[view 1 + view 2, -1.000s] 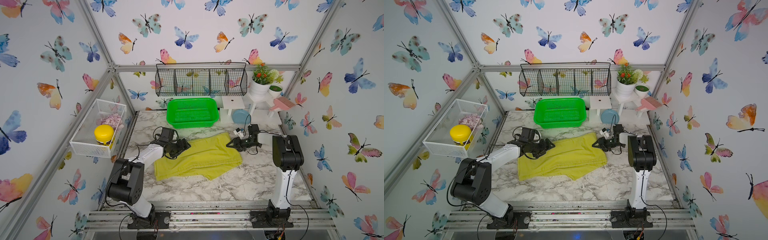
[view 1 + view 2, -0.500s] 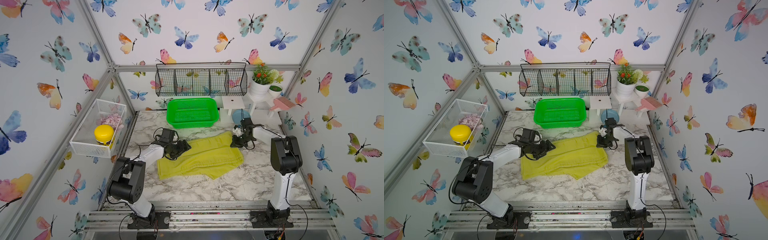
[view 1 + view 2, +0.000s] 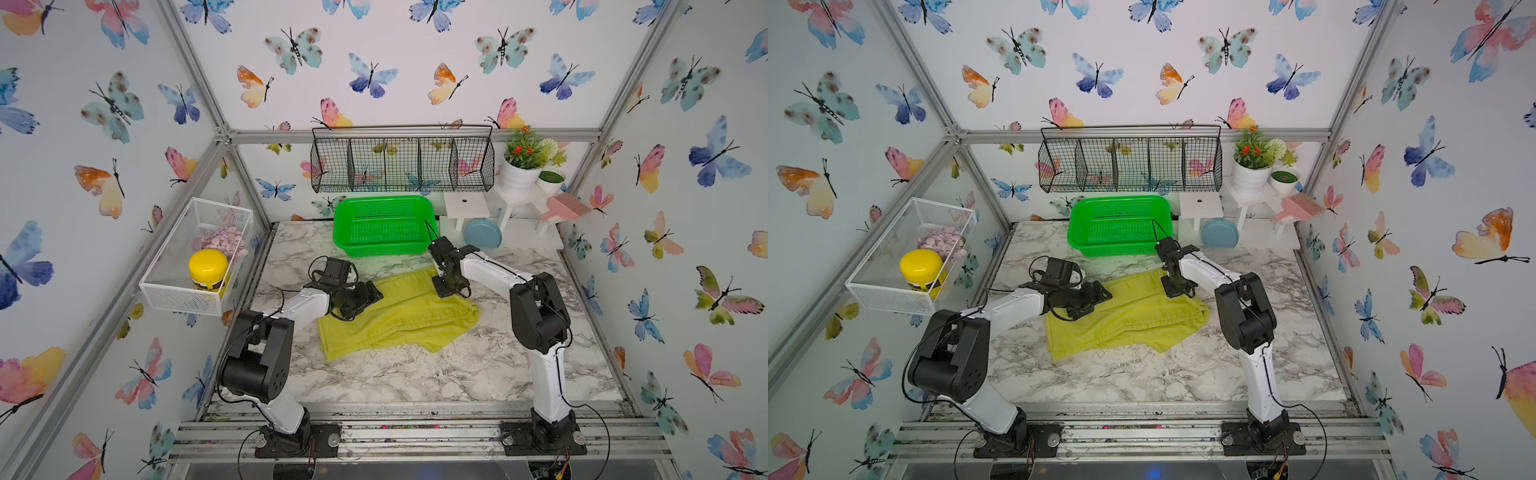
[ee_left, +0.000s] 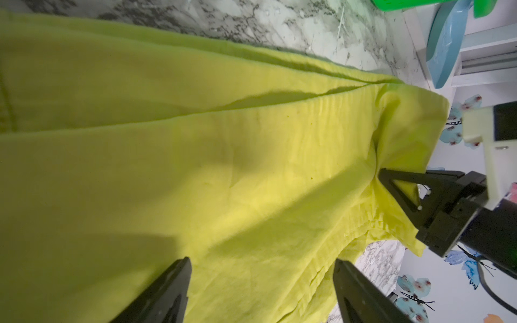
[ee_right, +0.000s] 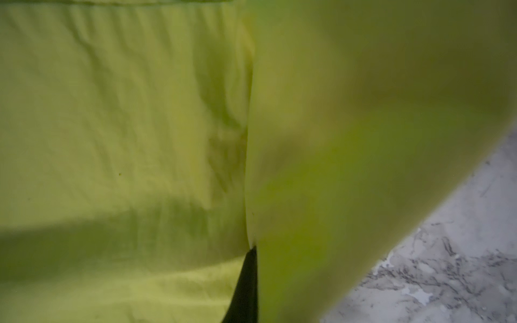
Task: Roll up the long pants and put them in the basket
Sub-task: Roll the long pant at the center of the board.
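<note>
We are clamping a pants (image 3: 399,318) corner in the right gripper (image 4: 383,174); the left gripper (image 4: 261,261) is hovering spread wide, needing the matching edge just beneath it.

In the right wrist view, a raised fold of the long pants (image 5: 363,139) is blurring out close to the lens and covering the right gripper (image 5: 247,268); only one dark sliver is showing. In the left wrist view, the left gripper (image 4: 261,261) fingers, the pants and the blue plate (image 4: 444,42) are running off the frame edges.
</note>
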`<control>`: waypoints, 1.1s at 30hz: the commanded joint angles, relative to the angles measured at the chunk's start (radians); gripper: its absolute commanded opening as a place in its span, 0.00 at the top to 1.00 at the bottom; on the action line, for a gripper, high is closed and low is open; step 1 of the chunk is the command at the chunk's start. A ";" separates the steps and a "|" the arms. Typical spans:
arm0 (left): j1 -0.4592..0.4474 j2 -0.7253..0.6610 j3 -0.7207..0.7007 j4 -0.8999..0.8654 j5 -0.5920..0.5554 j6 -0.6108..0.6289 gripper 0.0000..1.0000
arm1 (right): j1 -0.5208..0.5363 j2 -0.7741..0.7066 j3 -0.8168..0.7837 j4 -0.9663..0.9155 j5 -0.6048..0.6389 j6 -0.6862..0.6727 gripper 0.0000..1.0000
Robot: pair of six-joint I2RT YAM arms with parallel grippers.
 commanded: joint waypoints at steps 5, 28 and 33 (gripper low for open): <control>0.001 0.028 0.022 0.000 0.015 0.013 0.15 | 0.010 0.010 -0.079 -0.014 -0.043 0.002 0.55; 0.000 0.016 0.020 0.020 0.016 0.013 0.15 | 0.010 -0.129 -0.332 0.255 -0.602 0.184 0.46; -0.037 -0.033 0.042 0.033 0.031 0.061 0.19 | 0.000 -0.084 -0.385 0.316 -0.640 0.218 0.46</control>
